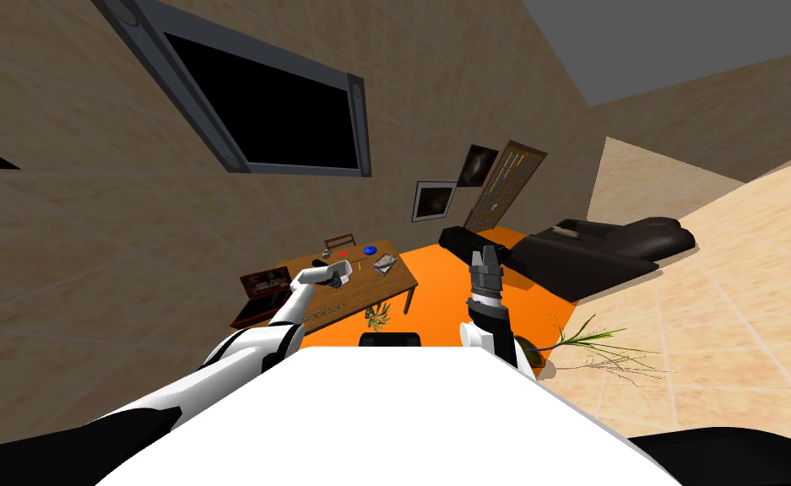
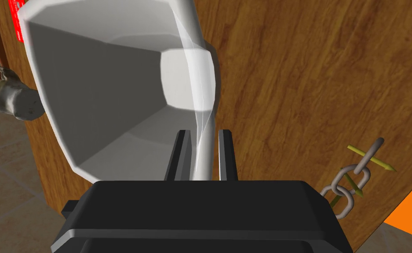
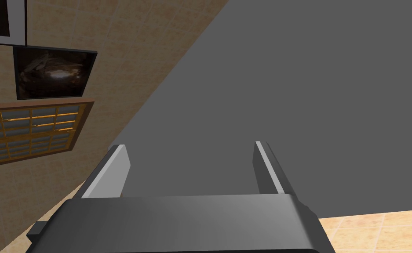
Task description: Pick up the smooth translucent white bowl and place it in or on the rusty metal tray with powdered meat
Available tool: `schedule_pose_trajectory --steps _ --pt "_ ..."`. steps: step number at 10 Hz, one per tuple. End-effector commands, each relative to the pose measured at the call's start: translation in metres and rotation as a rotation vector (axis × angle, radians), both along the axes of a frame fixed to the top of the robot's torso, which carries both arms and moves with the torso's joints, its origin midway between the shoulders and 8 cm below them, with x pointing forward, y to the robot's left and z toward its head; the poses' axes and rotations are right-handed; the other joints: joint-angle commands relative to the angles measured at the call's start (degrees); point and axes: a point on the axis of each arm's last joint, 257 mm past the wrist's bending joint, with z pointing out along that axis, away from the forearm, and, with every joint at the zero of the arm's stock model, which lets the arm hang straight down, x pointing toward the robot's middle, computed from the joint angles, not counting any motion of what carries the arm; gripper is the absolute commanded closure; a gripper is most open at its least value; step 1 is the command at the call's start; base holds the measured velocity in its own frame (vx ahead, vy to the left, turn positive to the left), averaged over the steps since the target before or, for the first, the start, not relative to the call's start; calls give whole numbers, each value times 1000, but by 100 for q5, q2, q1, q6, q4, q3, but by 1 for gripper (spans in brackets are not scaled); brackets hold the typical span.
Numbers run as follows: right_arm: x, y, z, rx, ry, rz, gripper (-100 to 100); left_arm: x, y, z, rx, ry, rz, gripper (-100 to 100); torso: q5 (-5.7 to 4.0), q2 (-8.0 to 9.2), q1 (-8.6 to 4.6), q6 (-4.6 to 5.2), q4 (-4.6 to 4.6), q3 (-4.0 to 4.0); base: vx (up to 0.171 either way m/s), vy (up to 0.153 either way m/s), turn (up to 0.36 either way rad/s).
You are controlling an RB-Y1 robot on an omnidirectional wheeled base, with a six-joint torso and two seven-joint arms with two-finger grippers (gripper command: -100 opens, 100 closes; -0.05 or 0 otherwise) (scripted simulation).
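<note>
- brown tray (image 1: 264, 285) sits by the wooden surface's (image 2: 310, 88) right end
- bowl (image 2: 112, 88) hangs over the surface at the tray's 9 o'clock: smooth white, faceted sides, kinda see-through wall
- left tool (image 2: 202, 131) is pinched on its rim
- right tool (image 3: 191, 149), way over at 3 o'clock, is raised, fingers apart

A grey chain (image 2: 370, 154) lay on the wooden table (image 2: 288, 88). An orange rug (image 1: 444, 287) lay between it and a black sofa (image 1: 587, 253).
</note>
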Motion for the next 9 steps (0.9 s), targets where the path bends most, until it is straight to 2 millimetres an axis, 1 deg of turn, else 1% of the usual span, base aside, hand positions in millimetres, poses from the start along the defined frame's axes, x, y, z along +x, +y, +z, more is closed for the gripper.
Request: schedule_pose_trajectory --steps 1,3,4,5,6,7,9 --pt "0 0 0 0 0 0 0 1 0 7 -3 5 1 100 0 0 0 0 0 0 0 0 0" --pt "0 0 0 0 0 0 0 4 1 15 -3 5 1 100 -3 3 -3 1 4 4 -10 -4 -3" --pt "0 0 0 0 0 0 0 4 1 12 -2 4 1 100 -5 10 -7 0 7 8 -10 -3 0" --pt "0 0 0 0 0 0 0 4 1 12 -3 6 1 0 -6 10 -7 0 7 9 0 0 0" --pt "0 0 0 0 0 0 0 27 -4 38 -20 -54 8 100 -7 9 -7 0 8 9 -27 -65 16" --pt "0 0 0 0 0 0 0 27 -4 38 -20 -54 8 100 -15 17 -33 5 19 18 -15 -70 18" --pt "0 0 0 0 0 0 0 50 -18 67 -73 -111 26 100 -21 9 -55 13 23 16 23 -108 5"
